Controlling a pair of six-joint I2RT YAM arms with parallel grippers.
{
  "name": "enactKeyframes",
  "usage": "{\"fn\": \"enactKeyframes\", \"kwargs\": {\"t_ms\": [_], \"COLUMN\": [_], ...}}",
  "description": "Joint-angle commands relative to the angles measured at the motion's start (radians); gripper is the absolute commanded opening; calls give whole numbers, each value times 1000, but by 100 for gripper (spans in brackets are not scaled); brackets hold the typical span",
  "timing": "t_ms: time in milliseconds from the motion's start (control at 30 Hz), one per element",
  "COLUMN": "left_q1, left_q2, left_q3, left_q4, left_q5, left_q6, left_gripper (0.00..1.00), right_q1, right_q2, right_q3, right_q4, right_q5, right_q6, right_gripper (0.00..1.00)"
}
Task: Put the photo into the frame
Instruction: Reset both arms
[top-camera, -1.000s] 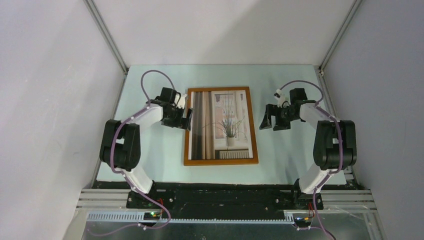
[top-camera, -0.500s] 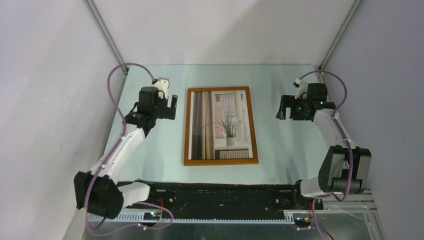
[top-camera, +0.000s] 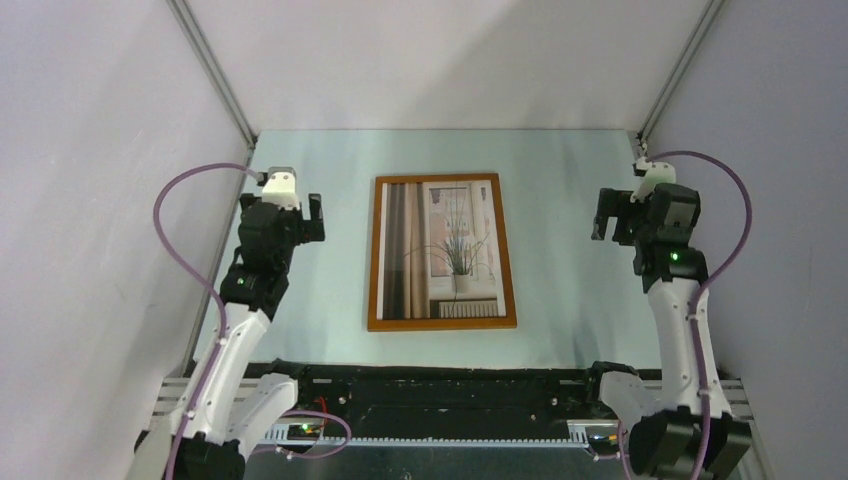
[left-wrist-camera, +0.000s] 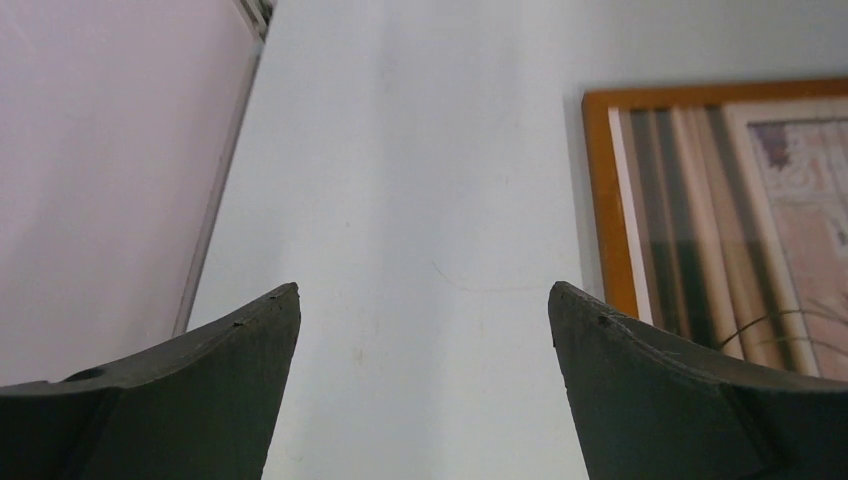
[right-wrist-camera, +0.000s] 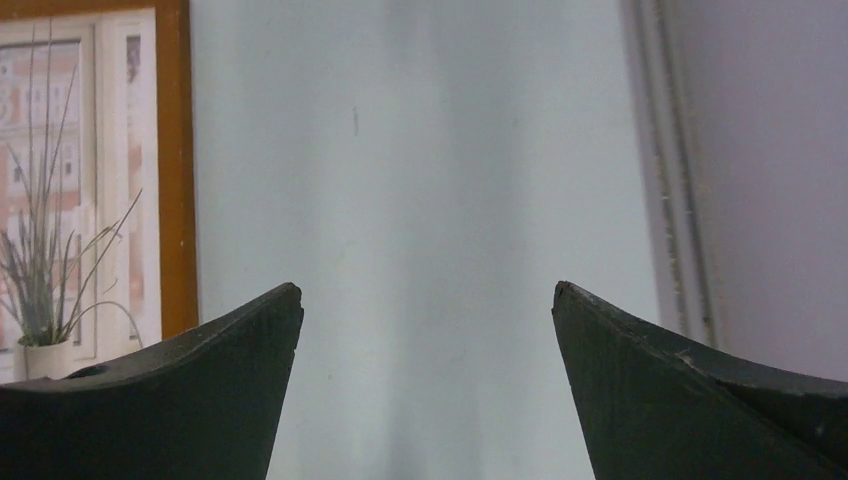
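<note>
Two pincers in view, both empty. Left pincer (top-camera: 313, 218): fingers spread wide, nothing between them. Right pincer (top-camera: 606, 215): released likewise. Each hangs above the table (top-camera: 560, 290), well apart from the work.

Task items: the frame (top-camera: 373, 250) lies flat between the two pincers, to the right of the left one and to the left of the right one. The photo (top-camera: 445, 250) lies inside it, picture side up, with wood showing on all four sides. In the left wrist view the frame's side rail (left-wrist-camera: 597, 200) sits ahead of the pincer and right of its right finger. In the right wrist view the opposite rail (right-wrist-camera: 176, 150) sits ahead and left of the left finger.

Judgement: insertion looks done; the step in hand is clearing off and checking the seat.

Method notes:
- Any retreat should go up and outward, never across the frame.
- Jaws wide, so no finger edge catches a rail.
- A narrow pale strip runs between wood and print on the side nearest the left pincer. Possibly the print's own margin, possibly a gap; too fine to tell whether the photo lies fully down.
- If a corner rides up: press it lightly from above with one pincer and steady the far rail with the other, since a thin frame would likely slide on this smooth surface
</note>
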Motion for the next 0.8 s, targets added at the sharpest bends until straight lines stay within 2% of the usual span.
{"fn": "enactKeyframes", "kwargs": {"t_ms": [0, 267, 333, 400, 533, 667, 767], "left_q1": [11, 13, 13, 14, 13, 14, 14], "left_q2": [-95, -180, -184, -182, -170, -150, -132], "left_q3": [-28, -79, -91, -98, -109, -141, -171], "left_q4": [110, 150, 155, 157, 155, 181, 236], "left_q5": [-22, -44, -32, -16, -8, 19, -18], "left_q6": [-18, -35, -28, -12, -17, -21, -12], "left_gripper": [98, 98, 98, 98, 98, 98, 98], "right_q1": [-15, -66, -92, -114, -122, -101, -87], "right_q2": [-127, -338, -386, -424, -442, -426, -445], "right_q3": [-47, -214, -250, -270, -273, -273, -274], "right_q4": [47, 107, 137, 155, 170, 157, 146], "right_q5": [126, 216, 179, 48, -85, -92, -56], "right_q6": [-34, -16, -16, -13, 16, 28, 17], "right_gripper": [99, 99, 100, 99, 99, 99, 99]}}
